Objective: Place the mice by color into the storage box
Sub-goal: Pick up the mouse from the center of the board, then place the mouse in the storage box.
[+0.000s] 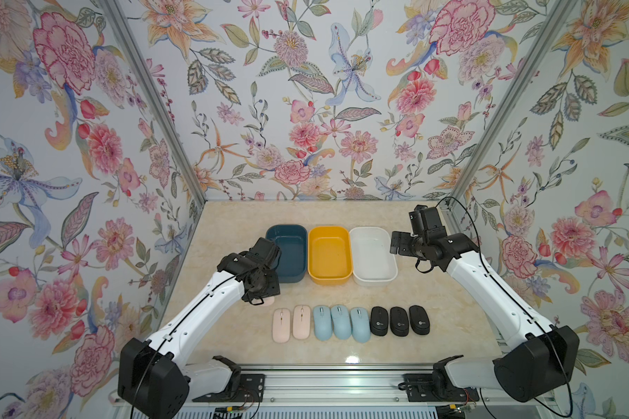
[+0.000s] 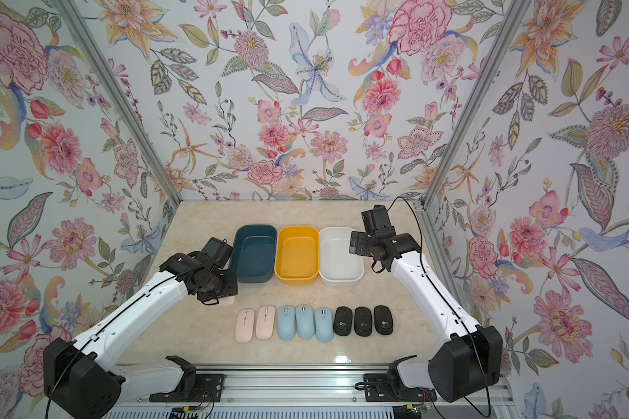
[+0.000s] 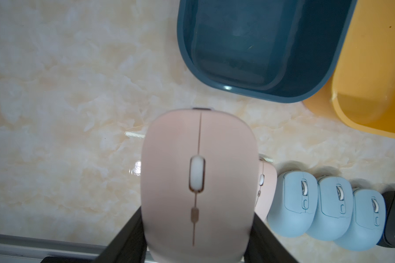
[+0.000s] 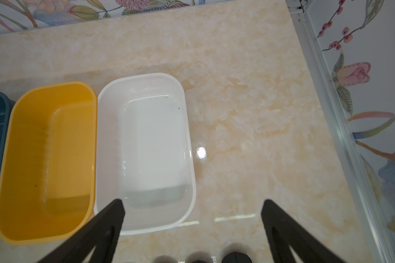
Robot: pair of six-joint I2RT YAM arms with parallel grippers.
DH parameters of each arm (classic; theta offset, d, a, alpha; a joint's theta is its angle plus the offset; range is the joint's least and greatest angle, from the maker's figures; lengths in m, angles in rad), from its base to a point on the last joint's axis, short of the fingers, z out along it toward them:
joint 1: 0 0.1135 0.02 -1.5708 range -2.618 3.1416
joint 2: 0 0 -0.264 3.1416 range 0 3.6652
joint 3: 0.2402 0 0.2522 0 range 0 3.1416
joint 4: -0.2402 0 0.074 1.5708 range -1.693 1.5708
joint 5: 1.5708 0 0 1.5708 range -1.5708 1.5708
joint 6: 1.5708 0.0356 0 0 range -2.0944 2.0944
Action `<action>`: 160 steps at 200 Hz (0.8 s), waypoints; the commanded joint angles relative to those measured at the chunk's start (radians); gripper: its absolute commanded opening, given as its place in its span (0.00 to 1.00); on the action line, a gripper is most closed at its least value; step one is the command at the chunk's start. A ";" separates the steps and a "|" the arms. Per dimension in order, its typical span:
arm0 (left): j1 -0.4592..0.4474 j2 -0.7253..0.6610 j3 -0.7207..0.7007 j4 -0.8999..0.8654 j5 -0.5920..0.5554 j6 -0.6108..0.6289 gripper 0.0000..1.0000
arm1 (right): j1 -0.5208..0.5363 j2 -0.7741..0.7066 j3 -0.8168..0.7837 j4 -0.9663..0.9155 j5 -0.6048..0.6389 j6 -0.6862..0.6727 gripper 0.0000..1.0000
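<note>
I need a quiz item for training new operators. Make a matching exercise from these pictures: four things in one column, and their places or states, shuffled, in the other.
Column one:
1. left tool
2. right tool
3. dark blue box
4. black mice

Column two:
A. open, holding nothing
B. at the end of the row nearest the right arm
C. shut on a pink mouse
D. empty, beside the yellow box

Pairs: 1-C, 2-A, 3-D, 4-B

White arm shells (image 1: pixel 197 319) w/ blk joints (image 1: pixel 149 377), thin blk cables (image 1: pixel 451 198).
</note>
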 commanded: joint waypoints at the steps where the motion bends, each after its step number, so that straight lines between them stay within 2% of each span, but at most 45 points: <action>1: 0.021 0.076 0.102 -0.036 -0.029 0.048 0.54 | 0.006 0.010 0.054 -0.012 0.022 0.002 0.98; 70: 0.058 0.429 0.434 -0.034 -0.054 0.168 0.55 | 0.007 0.030 0.091 -0.027 0.042 -0.004 0.98; 160: 0.117 0.824 0.815 -0.032 0.003 0.236 0.55 | 0.006 0.007 0.091 -0.040 0.070 0.001 0.98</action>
